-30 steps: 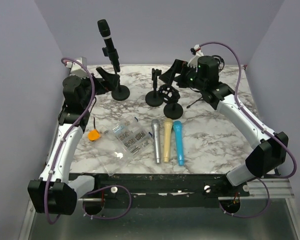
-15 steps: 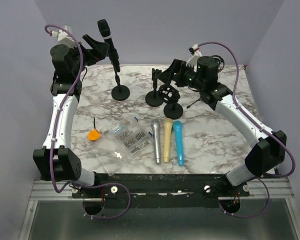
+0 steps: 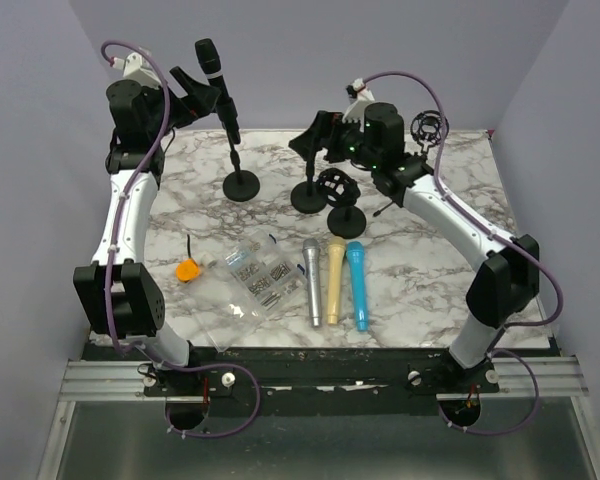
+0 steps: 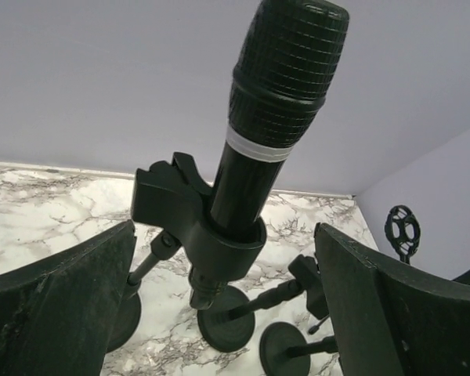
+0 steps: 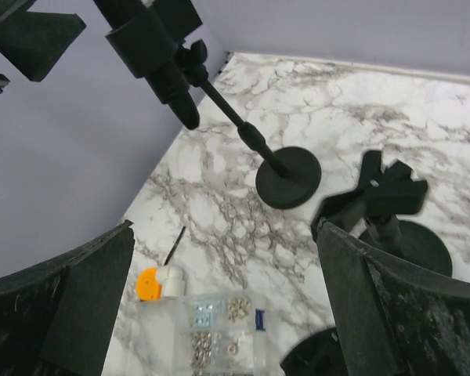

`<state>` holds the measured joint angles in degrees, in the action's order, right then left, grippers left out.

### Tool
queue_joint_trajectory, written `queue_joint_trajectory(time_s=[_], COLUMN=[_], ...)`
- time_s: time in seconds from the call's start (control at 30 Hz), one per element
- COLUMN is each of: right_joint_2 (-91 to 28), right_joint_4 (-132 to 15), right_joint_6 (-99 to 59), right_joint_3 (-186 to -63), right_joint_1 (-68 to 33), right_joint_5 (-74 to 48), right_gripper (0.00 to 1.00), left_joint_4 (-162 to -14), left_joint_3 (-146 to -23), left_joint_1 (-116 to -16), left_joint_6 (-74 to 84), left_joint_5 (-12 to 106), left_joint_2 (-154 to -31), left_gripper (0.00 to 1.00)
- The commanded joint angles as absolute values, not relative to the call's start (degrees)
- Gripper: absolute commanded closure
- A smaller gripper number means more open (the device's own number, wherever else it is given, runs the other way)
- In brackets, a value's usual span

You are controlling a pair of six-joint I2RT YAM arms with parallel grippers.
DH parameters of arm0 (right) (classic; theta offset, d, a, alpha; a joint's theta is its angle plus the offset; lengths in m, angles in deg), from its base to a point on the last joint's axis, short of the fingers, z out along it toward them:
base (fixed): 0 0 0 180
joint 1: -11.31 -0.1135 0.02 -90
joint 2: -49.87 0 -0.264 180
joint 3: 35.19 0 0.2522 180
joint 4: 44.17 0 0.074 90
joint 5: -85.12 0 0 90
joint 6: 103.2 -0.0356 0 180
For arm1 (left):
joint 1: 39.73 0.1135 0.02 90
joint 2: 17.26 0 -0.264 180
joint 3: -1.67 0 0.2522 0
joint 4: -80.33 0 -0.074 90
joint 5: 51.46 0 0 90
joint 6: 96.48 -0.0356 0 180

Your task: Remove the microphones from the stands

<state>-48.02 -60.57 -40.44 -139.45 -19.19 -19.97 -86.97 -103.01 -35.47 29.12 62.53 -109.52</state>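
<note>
**Table** (image 3: 440, 270): marble-pattern top, white with grey veining.

**Standing, toward the far edge:**
- microphone stand (image 3: 242, 186), round black base, left of centre
- second black stand (image 3: 308, 198), round base, about centre
- shorter stand (image 3: 347, 218) with a ring-shaped mount, just beside the second and nearer

**Lying flat, centre toward the near edge:**
- silver microphone (image 3: 311, 285)
- beige microphone (image 3: 335, 280)
- blue microphone (image 3: 358, 287) (all three side by side, heads toward the far edge)

**Left of these:**
- clear compartment box (image 3: 257, 278) of small hardware
- orange disc (image 3: 187, 271), nearer the left edge
</note>
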Motion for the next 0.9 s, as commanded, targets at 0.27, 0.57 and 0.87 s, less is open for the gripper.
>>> queue_joint_trajectory(time_s=[0.27, 0.57, 0.87], right_joint_2=[-68.20, -81.38, -88.64], right_joint_4=[-45.13, -43.07, -41.66], right_joint_6=[-23.05, -17.33, -16.96], right_joint_3=[-159.04, -171.34, -178.05], right_joint_1=[-33.74, -35.97, -36.06], right_joint_5=[3.93, 12.77, 14.23], right_gripper=[0.01, 0.04, 0.05], left_joint_4=[-85.38, -81.81, -81.08], left_joint_3=[-91.77, -85.49, -83.45], left_joint_1=[-29.44, -29.43, -28.75], left_joint_6=[38.78, 33.60, 31.43], left_joint_5=[69.15, 70.23, 70.07], left_joint_2=[-96.06, -90.54, -88.16], left_gripper=[0.05, 0.04, 0.05])
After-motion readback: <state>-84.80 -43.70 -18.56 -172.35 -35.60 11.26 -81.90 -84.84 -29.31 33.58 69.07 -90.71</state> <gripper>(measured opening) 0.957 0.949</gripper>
